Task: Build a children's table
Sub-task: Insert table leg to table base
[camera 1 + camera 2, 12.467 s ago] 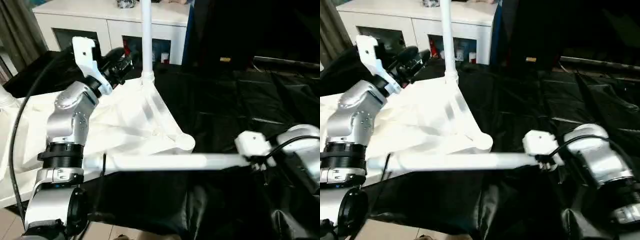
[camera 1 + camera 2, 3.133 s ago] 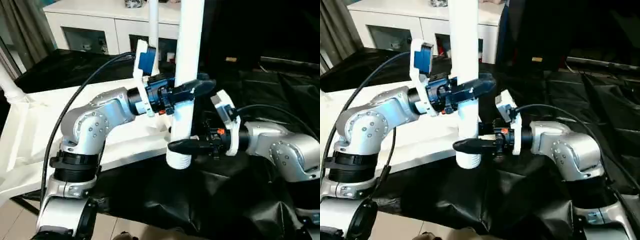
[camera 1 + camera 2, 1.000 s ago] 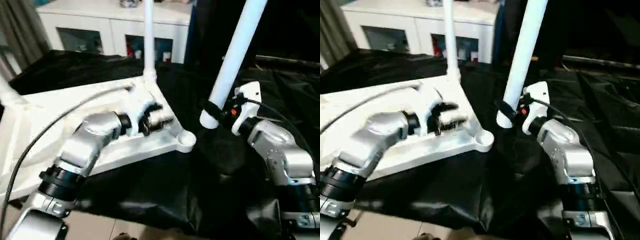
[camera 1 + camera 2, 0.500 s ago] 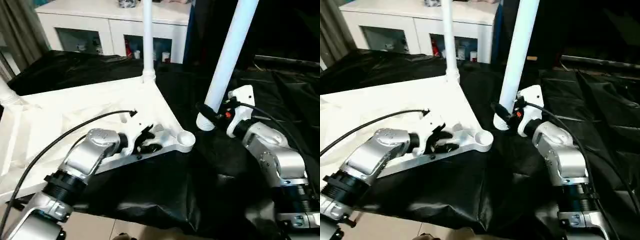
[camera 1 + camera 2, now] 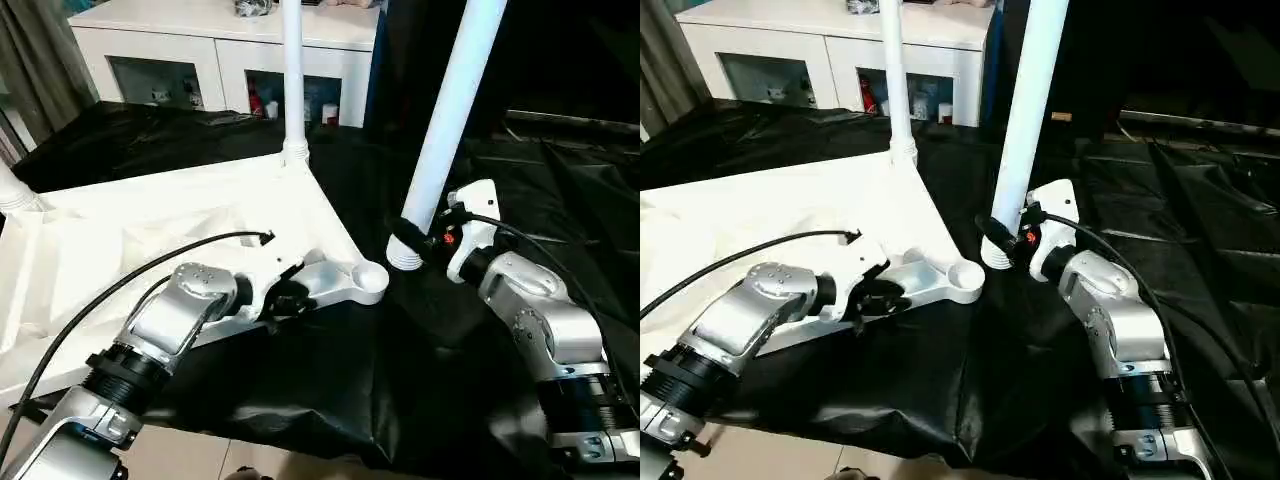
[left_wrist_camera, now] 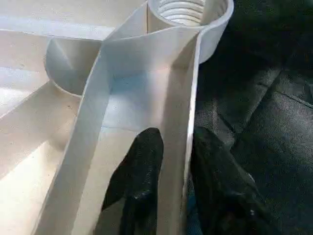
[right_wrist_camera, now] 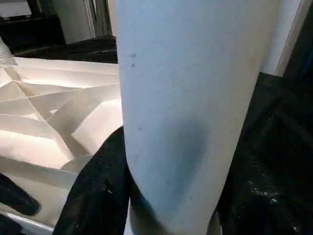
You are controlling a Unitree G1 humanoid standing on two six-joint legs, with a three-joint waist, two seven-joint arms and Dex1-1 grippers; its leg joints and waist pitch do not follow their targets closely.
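Note:
The white tabletop [image 5: 150, 240] lies upside down on the black drape, ribs up. One white leg [image 5: 292, 70] stands screwed into its far corner, and another leg's base [image 5: 12, 190] shows at the left edge. My left gripper [image 5: 285, 298] is shut on the tabletop's front rim wall [image 6: 188, 88], one finger [image 6: 139, 181] on each side, just short of the empty threaded corner socket [image 5: 370, 277]. My right gripper [image 5: 408, 235] is shut on a third leg [image 5: 445, 130], nearly upright. That leg's lower end [image 5: 995, 255] hangs just right of the socket.
A white glass-door cabinet [image 5: 200, 50] stands behind the work table. Black drape [image 5: 560, 160] covers the surface to the right, wrinkled. The table's front edge [image 5: 300, 440] runs close below the tabletop's near rim. A black cable [image 5: 120, 290] arcs over my left forearm.
The held leg has shifted slightly left, its lower end closer to the corner socket. My left gripper has closed on the tabletop's front rim.

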